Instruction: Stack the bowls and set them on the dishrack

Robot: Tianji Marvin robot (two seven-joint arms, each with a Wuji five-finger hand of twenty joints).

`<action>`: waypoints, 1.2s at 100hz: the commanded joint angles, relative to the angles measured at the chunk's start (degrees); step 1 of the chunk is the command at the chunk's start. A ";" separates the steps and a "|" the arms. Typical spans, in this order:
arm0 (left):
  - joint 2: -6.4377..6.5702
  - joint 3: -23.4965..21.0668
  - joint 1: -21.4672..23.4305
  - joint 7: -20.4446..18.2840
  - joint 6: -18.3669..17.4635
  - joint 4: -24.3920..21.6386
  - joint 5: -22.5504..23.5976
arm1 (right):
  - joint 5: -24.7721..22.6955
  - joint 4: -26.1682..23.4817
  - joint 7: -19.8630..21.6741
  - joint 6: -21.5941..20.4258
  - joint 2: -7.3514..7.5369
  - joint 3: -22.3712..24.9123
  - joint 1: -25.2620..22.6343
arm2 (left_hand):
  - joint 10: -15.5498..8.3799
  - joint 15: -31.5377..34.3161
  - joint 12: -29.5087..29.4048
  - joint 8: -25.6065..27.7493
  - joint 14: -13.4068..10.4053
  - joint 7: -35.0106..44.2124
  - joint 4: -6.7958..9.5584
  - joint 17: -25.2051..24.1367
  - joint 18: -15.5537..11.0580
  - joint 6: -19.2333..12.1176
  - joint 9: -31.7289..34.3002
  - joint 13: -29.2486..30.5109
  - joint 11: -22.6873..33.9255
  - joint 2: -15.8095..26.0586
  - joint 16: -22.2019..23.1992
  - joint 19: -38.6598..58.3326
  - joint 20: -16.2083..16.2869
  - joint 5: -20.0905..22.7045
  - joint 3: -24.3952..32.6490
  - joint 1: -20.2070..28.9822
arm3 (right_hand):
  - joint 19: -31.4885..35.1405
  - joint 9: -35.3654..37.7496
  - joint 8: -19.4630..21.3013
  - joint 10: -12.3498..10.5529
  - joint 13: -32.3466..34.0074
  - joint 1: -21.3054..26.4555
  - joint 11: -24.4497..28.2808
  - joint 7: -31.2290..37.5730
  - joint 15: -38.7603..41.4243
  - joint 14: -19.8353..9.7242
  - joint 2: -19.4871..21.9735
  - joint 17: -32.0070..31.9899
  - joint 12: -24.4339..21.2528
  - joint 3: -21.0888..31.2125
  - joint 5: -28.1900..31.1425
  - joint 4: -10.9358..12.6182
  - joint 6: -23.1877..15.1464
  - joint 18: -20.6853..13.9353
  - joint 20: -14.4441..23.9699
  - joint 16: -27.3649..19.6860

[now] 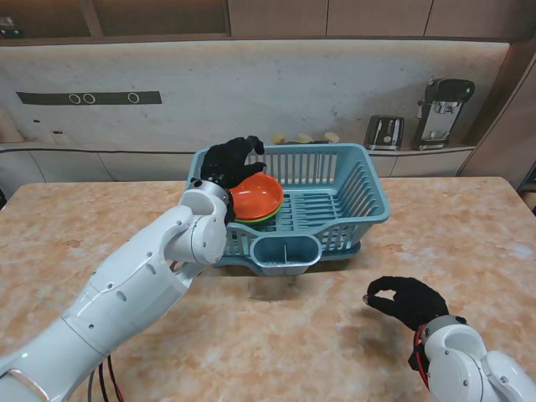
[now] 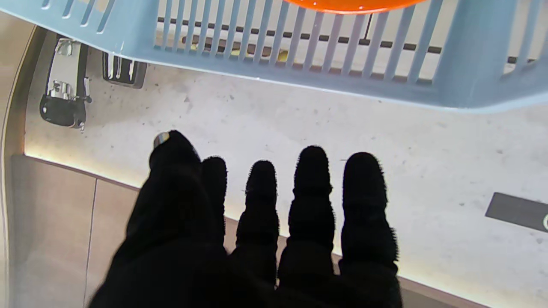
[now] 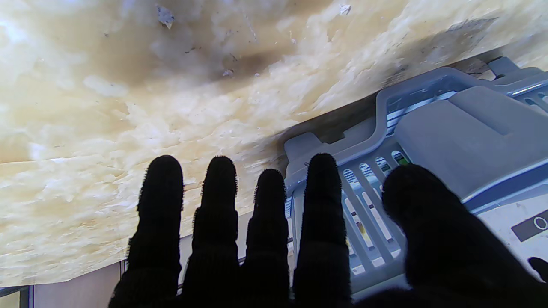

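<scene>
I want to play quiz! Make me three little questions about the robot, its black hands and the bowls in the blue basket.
1. True or false: the orange bowl sits stacked on a green bowl inside the light blue plastic dishrack.
2. Which black-gloved hand is at the dishrack: A) the left hand, B) the right hand?
3. Fill in: the right hand holds ____ above the beige marble table.

Key: 1 true; 2 A; 3 nothing.
</scene>
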 commanded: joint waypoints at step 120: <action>3.67 -16.57 40.19 9.41 -2.75 -32.04 14.26 | -0.29 0.03 1.23 -1.01 -0.16 -1.76 0.46 | -1.11 1.38 4.99 7.32 2.78 4.45 1.22 0.14 5.22 -3.58 7.85 4.00 -0.17 -3.44 5.26 3.41 2.82 7.18 -0.62 1.27 | 0.13 0.62 0.58 -1.19 1.07 -2.11 -0.51 0.43 -0.27 0.08 1.25 -0.75 0.43 -0.42 0.47 1.26 -1.24 0.28 1.17 -0.25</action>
